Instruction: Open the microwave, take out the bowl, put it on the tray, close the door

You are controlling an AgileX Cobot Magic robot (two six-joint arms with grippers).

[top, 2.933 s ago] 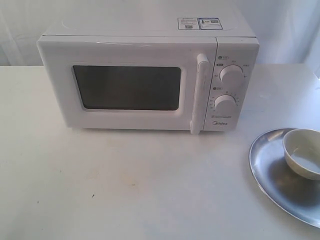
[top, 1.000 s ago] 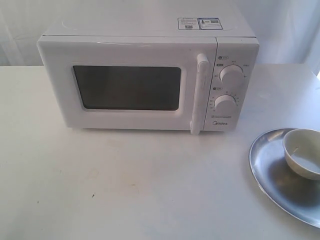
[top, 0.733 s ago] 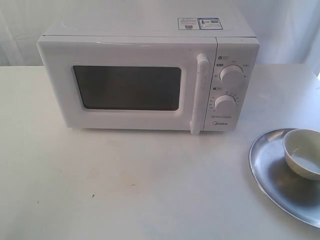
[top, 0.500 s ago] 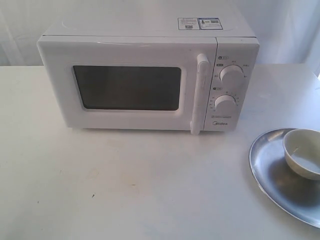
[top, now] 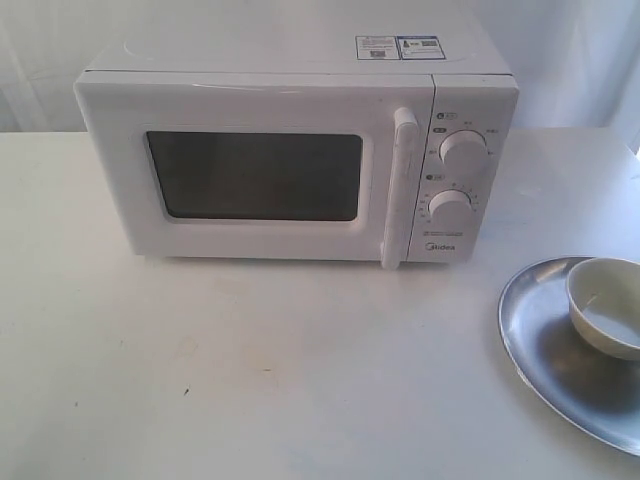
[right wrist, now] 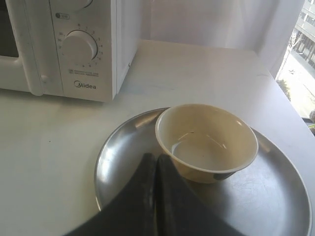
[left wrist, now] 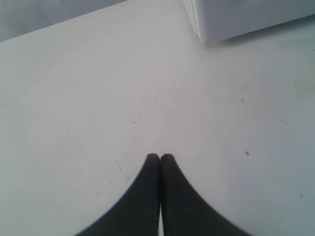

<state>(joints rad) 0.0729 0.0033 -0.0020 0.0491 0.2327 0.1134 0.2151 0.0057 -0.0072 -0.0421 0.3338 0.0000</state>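
The white microwave [top: 300, 150] stands at the back of the table with its door [top: 255, 170] shut and the bar handle [top: 398, 185] upright. At the right edge, the cream bowl [top: 608, 305] sits upright on the silver tray [top: 545, 335]. In the right wrist view the bowl [right wrist: 206, 140] rests on the tray [right wrist: 123, 157], and my right gripper [right wrist: 156, 158] hovers shut and empty just in front of the bowl, apart from it. My left gripper [left wrist: 160, 157] is shut and empty over bare table, with a microwave corner [left wrist: 199, 29] ahead. Neither gripper shows in the exterior view.
White table [top: 250, 370] runs in front of the microwave. Two round dials [top: 462, 148] sit on its right panel. A white curtain hangs behind, and a window [right wrist: 300, 59] lies beyond the table's right side.
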